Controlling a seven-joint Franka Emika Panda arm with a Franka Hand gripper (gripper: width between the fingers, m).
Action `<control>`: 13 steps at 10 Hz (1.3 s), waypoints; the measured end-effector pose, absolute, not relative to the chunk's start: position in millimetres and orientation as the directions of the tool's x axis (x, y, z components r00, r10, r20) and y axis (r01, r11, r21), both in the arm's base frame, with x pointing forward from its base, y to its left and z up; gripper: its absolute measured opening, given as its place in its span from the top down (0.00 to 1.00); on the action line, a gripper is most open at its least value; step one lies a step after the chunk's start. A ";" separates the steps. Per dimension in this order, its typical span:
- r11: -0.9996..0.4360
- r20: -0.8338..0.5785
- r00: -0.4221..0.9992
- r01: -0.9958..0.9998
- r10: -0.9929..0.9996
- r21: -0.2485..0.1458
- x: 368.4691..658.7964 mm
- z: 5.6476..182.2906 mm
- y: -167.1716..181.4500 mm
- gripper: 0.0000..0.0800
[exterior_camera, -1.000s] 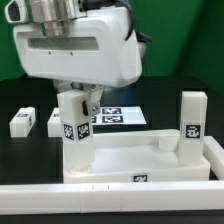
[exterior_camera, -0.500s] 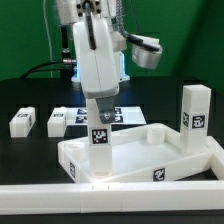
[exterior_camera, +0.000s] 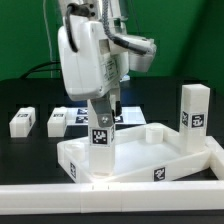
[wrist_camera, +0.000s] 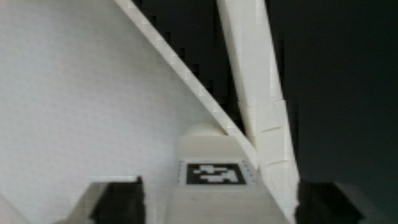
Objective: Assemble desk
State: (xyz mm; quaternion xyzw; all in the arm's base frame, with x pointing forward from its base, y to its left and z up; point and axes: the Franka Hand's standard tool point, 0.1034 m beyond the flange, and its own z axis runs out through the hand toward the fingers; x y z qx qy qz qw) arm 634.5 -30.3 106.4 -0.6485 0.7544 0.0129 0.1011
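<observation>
The white desk tabletop (exterior_camera: 135,158) lies rim-up and turned askew on the black table. One tagged leg (exterior_camera: 102,138) stands upright in its near corner at the exterior view's left. My gripper (exterior_camera: 103,112) hangs over this leg's top. In the wrist view the leg (wrist_camera: 215,165) sits between my fingers (wrist_camera: 118,202) and my gripper (wrist_camera: 222,205) is closed on it. A second leg (exterior_camera: 194,112) stands upright at the right. Two more legs (exterior_camera: 22,122) (exterior_camera: 58,122) lie flat at the left.
A white rail (exterior_camera: 100,196) runs along the table's front and turns up the exterior view's right side beside the tabletop. The marker board (exterior_camera: 128,116) lies flat behind the tabletop. My arm's bulky white body (exterior_camera: 90,55) hides the middle of the back.
The tabletop and its leg have swung askew toward the exterior view's right since a second ago. In the last half second my wrist turned and the leg turned with it.
</observation>
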 end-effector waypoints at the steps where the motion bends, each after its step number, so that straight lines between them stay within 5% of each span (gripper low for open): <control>1: 0.034 -0.160 -0.014 -0.992 -0.987 -0.123 633.6 109.7 -31.0 0.28; 3: -0.300 -0.085 0.313 -0.943 -0.946 -0.143 633.0 109.3 -26.2 0.20; 7: -0.509 -0.049 0.521 -0.846 -0.852 -0.157 632.8 108.3 -29.1 0.19; 9: -0.824 0.058 0.825 -0.553 -0.562 -0.126 640.6 114.1 -36.7 0.19; 11: -0.841 0.061 0.842 -0.527 -0.537 -0.128 640.3 112.7 -34.1 0.19; 13: -0.835 0.059 0.836 -0.535 -0.545 -0.128 640.1 112.2 -34.3 0.52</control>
